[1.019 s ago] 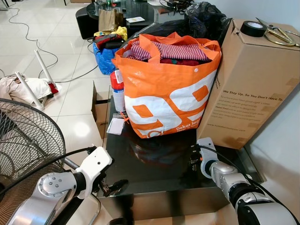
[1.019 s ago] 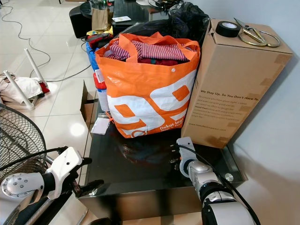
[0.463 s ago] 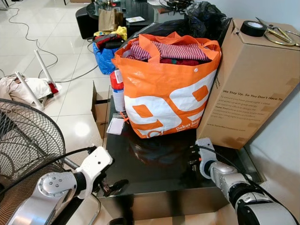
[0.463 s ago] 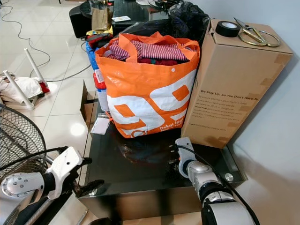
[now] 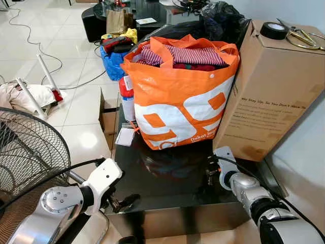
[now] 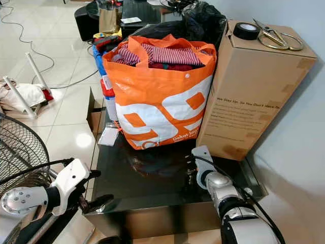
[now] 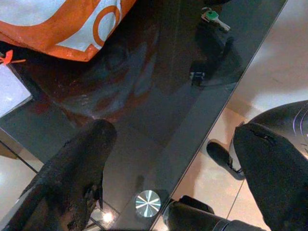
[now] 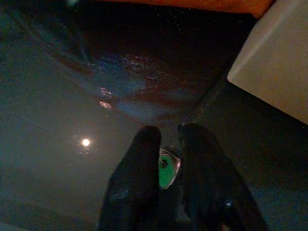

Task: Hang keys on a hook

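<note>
Green-headed metal keys [image 8: 167, 166] at glossy black glass tabletop [image 5: 172, 188], near its right end, just before brown cardboard box [image 5: 271, 86]. My right gripper [image 8: 169, 135] right at them: two matte black fingers nearly together, green key head in narrow gap; actual grip, or any lift off glass, unclear, can't tell. Left gripper [image 7: 173, 130] spread wide, empty, at table's front-left corner. Crinkly orange-and-white woven bag [image 5: 177, 96] behind, stuffed with striped cloth.
</note>
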Robot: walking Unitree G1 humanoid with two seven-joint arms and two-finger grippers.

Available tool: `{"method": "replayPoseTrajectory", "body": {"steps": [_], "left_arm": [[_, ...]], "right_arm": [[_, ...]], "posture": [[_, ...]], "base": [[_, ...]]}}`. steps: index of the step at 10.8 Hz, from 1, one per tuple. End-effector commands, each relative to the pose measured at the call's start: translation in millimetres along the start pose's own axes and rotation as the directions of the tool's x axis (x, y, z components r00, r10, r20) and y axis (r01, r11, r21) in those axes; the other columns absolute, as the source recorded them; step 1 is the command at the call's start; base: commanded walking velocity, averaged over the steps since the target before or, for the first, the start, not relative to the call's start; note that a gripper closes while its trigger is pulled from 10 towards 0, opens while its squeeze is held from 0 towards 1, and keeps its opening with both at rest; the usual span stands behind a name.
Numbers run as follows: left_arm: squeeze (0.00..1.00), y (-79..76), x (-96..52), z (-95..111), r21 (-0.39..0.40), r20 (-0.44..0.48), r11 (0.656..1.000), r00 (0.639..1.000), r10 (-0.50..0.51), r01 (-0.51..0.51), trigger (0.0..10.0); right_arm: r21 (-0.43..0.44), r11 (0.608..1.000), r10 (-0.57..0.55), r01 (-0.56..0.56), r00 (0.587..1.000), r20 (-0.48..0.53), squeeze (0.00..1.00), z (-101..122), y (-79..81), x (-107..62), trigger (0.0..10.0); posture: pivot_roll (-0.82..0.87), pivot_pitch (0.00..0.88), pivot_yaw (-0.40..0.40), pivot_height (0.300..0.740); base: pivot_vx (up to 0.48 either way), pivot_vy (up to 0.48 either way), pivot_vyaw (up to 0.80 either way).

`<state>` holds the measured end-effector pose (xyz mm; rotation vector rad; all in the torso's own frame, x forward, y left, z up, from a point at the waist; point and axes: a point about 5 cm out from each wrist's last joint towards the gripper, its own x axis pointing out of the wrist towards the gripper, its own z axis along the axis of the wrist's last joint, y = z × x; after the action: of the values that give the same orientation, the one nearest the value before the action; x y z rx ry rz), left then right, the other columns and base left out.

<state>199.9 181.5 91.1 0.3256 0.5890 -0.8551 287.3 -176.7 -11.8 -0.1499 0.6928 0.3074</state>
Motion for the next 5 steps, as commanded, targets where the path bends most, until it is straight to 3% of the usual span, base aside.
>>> {"method": "replayPoseTrajectory", "body": {"steps": [1, 3, 5], "left_arm": [[0.0, -1.0, -1.0, -2.2, 0.005, -0.011, 1.0, 1.0, -0.011, 0.011, 10.0], [0.0, -1.3, -0.9, -1.8, 0.006, -0.012, 1.0, 1.0, -0.013, 0.014, 10.0], [0.0, -2.3, -1.4, -0.9, 0.007, -0.013, 1.0, 1.0, -0.016, 0.016, 10.0]], "right_arm": [[-0.045, 0.999, 0.008, -0.007, 1.0, 0.013, 1.0, 5.1, -1.8, -0.2, 10.0], [-0.075, 0.995, 0.069, -0.069, 0.998, -0.007, 1.0, 2.1, 2.7, -0.1, 10.0], [-0.139, 0.99, 0.033, -0.037, 0.999, -0.031, 1.0, -2.5, 1.6, -0.5, 10.0]], "posture": [[0.05, 0.0, 0.002, 0.74], [0.06, 0.0, 0.002, 0.74], [0.06, 0.0, 0.001, 0.74]], "base": [[0.0, 0.0, 0.0], [0.0, 0.0, 0.0], [0.0, 0.0, 0.0]]}}
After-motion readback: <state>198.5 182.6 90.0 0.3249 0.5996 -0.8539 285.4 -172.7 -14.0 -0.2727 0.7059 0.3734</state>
